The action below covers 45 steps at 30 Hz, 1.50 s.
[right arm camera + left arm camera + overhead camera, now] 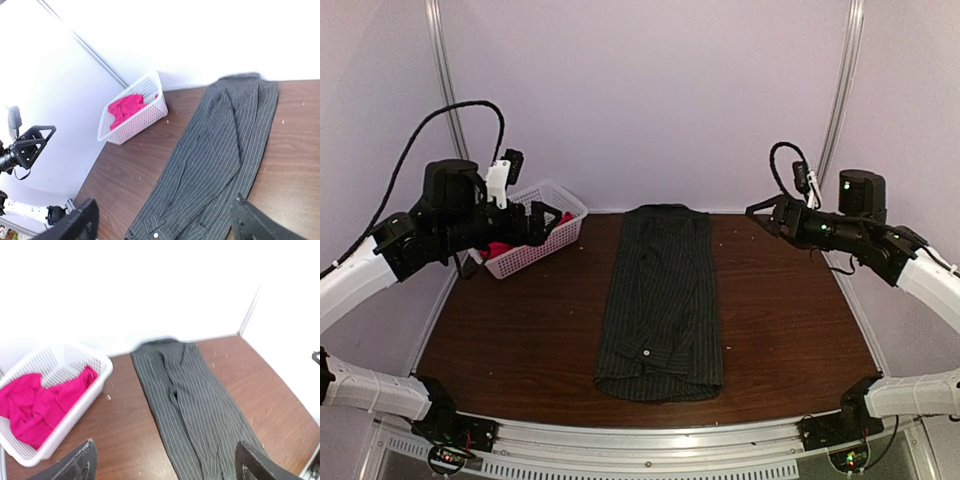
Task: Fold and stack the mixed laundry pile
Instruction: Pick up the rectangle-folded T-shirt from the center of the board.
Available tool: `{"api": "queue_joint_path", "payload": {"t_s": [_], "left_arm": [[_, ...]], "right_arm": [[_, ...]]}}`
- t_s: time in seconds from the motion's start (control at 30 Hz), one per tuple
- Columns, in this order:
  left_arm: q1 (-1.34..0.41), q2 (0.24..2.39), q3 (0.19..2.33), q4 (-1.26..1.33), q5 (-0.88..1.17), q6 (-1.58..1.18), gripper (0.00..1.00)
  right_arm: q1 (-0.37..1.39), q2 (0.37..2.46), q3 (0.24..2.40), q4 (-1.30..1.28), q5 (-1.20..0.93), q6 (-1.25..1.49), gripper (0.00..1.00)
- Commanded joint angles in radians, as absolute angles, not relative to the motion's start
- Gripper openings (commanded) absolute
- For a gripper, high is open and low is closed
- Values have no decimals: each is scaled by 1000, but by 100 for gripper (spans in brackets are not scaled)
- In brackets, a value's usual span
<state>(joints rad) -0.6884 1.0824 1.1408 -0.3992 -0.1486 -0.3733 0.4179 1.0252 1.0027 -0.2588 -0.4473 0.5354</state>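
1. Shirt first: your dark pinstriped shirt (660,310) lies flat down the middle of the tabletop (790,310). It is folded into one long narrow strip. The hem end, with a pale button showing, points at the arm bases, and the collar end reaches the back edge.
2. Look far left and you've got the white lattice basket (560,200) sitting at the back left corner, just beside the shirt but not touching it.
3. The red-pink T-shirt (35,405) is crumpled inside that basket, bunched toward one end, and none of it hangs over the rim.
4. Your left arm (450,215) is up in the air with its jaws reaching over the basket. The left wrist view shows the two fingers (82,465) spread wide at the bottom corners, holding nothing.
5. Your right arm (860,225) hovers over the far right of the tabletop, jaws aimed inward toward the shirt and well apart from it.
6. In the right wrist view its fingers (75,225) also stand wide apart and empty, with the striped cloth (220,160) lying between them below.
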Motion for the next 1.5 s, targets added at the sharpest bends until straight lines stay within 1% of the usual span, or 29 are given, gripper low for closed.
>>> {"api": "queue_joint_path", "payload": {"t_s": [0.0,0.07,0.13,0.27,0.4,0.53,0.7,0.8,0.83,0.9,1.0,1.07,1.1,1.13,1.23,1.33,1.37,1.43,1.47], "left_arm": [[-685,1109,989,-507,83,-487,97],[-688,1062,838,-404,199,-594,92],[-690,1020,711,-336,242,-718,89],[-710,995,571,-288,291,-825,84],[-742,1029,467,-194,328,-898,78],[-820,1129,442,-116,313,-930,74],[-900,1295,475,-26,278,-967,70],[-924,1370,508,-18,259,-983,65],[-928,1386,516,-22,251,-990,63],[-930,1405,519,-27,236,-1008,60],[-930,1414,515,-33,223,-1020,57],[-930,1418,516,-44,224,-1015,55],[-930,1421,515,-49,224,-1012,54],[-930,1426,514,-49,225,-1010,53],[-930,1439,515,-43,239,-997,52],[-931,1454,517,-23,257,-977,52],[-931,1458,517,-12,265,-974,52],[-932,1468,516,-5,279,-971,53],[-932,1474,516,9,284,-971,53]], "right_arm": [[445,1095,886,-366,-608,661,82],[496,1059,799,-336,-614,724,80],[510,1018,704,-300,-623,807,80],[565,969,507,-196,-648,958,77],[639,969,383,-73,-631,1059,75],[667,1053,322,32,-649,1069,72],[705,1197,328,111,-666,1046,68],[720,1266,345,145,-671,1037,62],[723,1289,354,144,-673,1030,59],[726,1322,365,127,-672,1016,52],[724,1348,333,106,-662,994,36],[721,1360,264,150,-660,1001,19],[722,1372,232,184,-662,1014,8],[722,1389,209,222,-665,1029,0],[722,1440,184,306,-680,1053,0],[722,1433,198,318,-683,1052,0],[721,1426,209,310,-684,1045,8],[722,1413,226,287,-694,1034,28],[722,1407,235,275,-699,1028,34]]}}
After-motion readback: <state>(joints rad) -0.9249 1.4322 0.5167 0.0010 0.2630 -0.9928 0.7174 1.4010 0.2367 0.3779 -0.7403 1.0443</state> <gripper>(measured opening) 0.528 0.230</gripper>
